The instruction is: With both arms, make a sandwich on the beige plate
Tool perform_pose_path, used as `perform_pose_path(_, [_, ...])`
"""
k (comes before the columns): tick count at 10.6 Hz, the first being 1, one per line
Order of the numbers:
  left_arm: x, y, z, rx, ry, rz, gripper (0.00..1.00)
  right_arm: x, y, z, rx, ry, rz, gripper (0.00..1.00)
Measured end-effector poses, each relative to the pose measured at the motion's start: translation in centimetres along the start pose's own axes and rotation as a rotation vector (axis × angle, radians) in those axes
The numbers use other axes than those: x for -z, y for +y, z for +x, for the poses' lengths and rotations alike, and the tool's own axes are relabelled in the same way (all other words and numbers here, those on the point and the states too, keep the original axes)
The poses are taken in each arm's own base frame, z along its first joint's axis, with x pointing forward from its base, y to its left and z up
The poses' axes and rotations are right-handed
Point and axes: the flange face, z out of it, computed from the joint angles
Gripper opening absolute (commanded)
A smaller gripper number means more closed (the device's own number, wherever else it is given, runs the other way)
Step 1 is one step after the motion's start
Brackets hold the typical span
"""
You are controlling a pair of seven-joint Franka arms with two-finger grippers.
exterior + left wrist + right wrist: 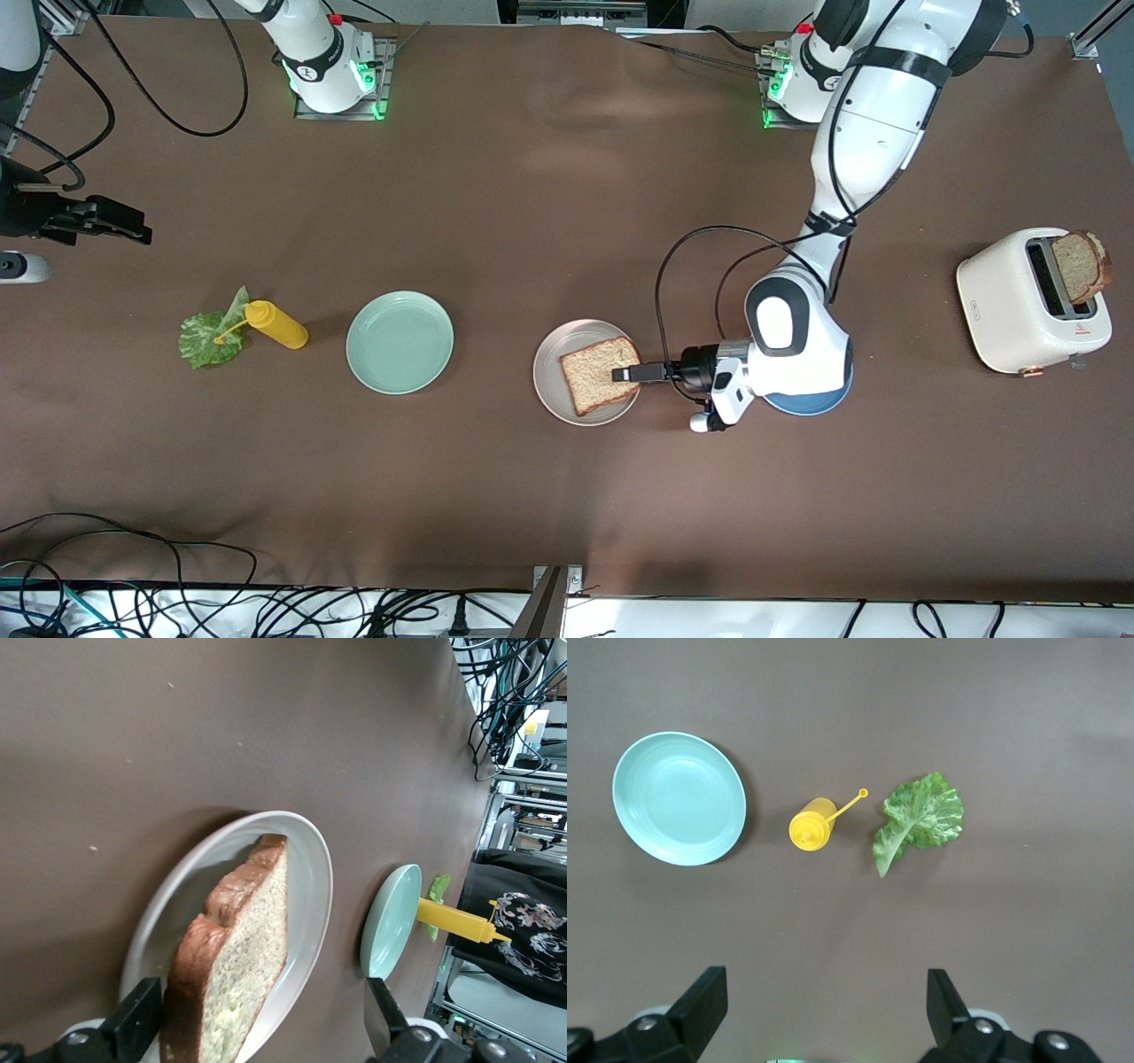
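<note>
One slice of brown bread (pixel 601 375) is lying on the beige plate (pixel 553 396), and we are holding our left tool (pixel 625 374) low over its edge with the fingers (pixel 137 1019) spread wide on either side — gripping nothing. Our right tool (pixel 115 223) is waiting up over the right arm's end of the surface (pixel 532 496), its fingers (pixel 700 1001) likewise standing apart and empty. Below it we are seeing the lettuce leaf (pixel 210 335), the yellow squeeze bottle (pixel 276 324) just beside it and the mint green plate (pixel 400 341) — all bare of bread. A second slice (pixel 1080 264) is sticking up out of the white toaster (pixel 1019 306) toward the left arm's end, and a blue plate (pixel 815 404) is showing under our left arm's wrist.
</note>
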Motion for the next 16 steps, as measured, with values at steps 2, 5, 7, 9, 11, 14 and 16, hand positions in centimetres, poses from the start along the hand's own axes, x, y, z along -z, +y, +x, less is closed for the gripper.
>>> perform_pose_path(2, [1.8,-0.2,0.7,-0.055,0.000,0.073,1.00,1.3,0.1,-0.9,0.000,0.019,0.002,1.00])
perform_pose_path(5, [7.8,0.5,1.6,-0.164,-0.040,0.258,1.00,1.6,0.1,-1.2,-0.001,0.020,0.003,1.00])
perform_pose_path(7, [14.9,1.0,1.5,-0.212,-0.100,0.373,1.00,1.6,0.1,-1.2,0.001,0.014,0.004,1.00])
perform_pose_path(9, [21.2,2.5,0.3,-0.249,-0.147,0.486,1.00,1.6,0.1,-1.3,0.003,0.012,0.004,1.00])
perform_pose_path(11, [25.3,4.9,-1.8,-0.263,-0.191,0.604,1.00,1.7,-0.1,-1.3,0.008,0.015,0.004,1.00])
perform_pose_path(14, [29.9,8.6,-5.1,-0.225,-0.210,0.768,1.00,1.8,-0.5,-1.3,0.016,0.019,0.003,1.00])
perform_pose_path(16, [32.5,10.9,-7.1,-0.216,-0.197,0.818,1.00,1.8,-0.6,-1.3,0.017,0.020,0.003,1.00])
